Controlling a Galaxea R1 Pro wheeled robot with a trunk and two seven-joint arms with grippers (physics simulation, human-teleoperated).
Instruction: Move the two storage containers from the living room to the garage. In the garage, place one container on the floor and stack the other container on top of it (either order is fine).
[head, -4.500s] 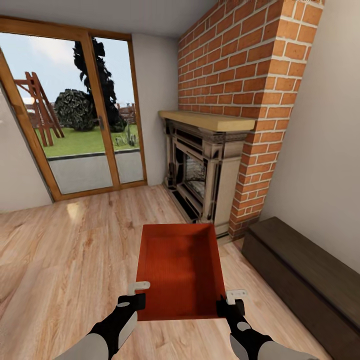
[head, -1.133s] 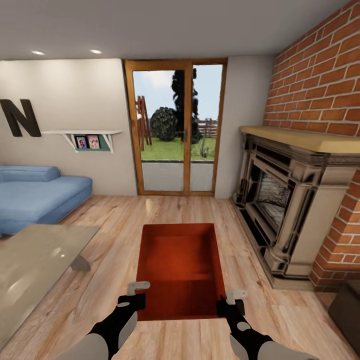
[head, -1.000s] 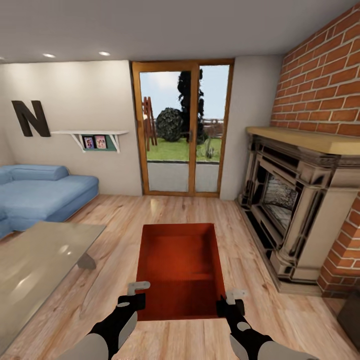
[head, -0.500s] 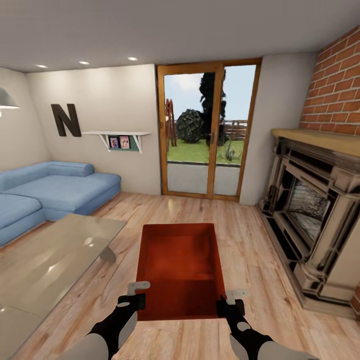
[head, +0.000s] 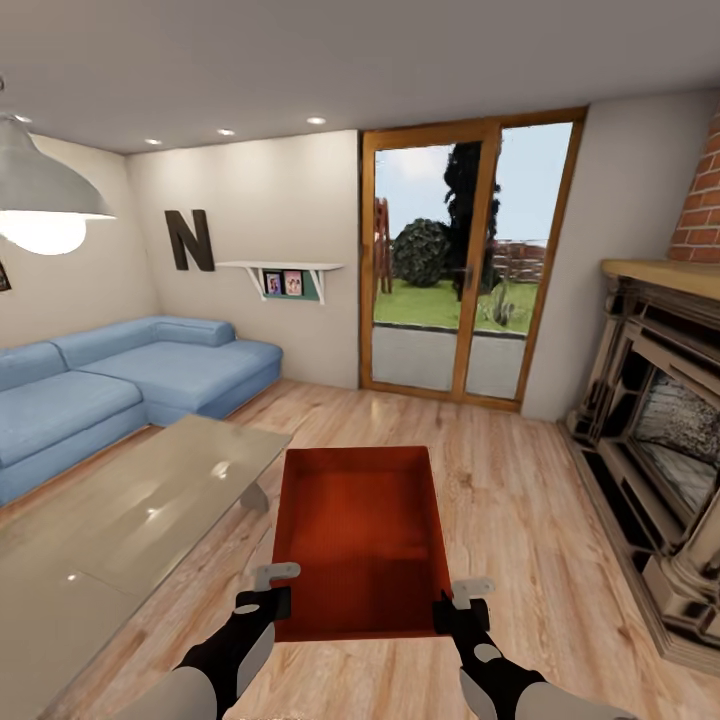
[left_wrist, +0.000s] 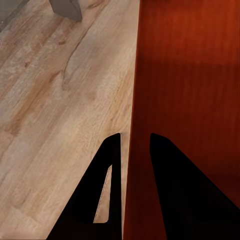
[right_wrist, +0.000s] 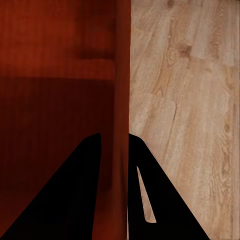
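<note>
Orange-red and steady, the storage container rides out in front, carried above the plank floor between both arms. The left gripper pinches its left wall, the right gripper its right wall, each wall caught between narrow fingers. The room is sliding past: the fireplace has swung off to the right edge, and the blue sofa and glass coffee table have come in. The base is turning, likely for the garage run.

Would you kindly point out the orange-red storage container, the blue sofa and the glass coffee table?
orange-red storage container (head: 360, 540): head view, ribbed inside bottom.
blue sofa (head: 140, 372): head view, seat cushion.
glass coffee table (head: 130, 515): head view, bare glass top.
</note>
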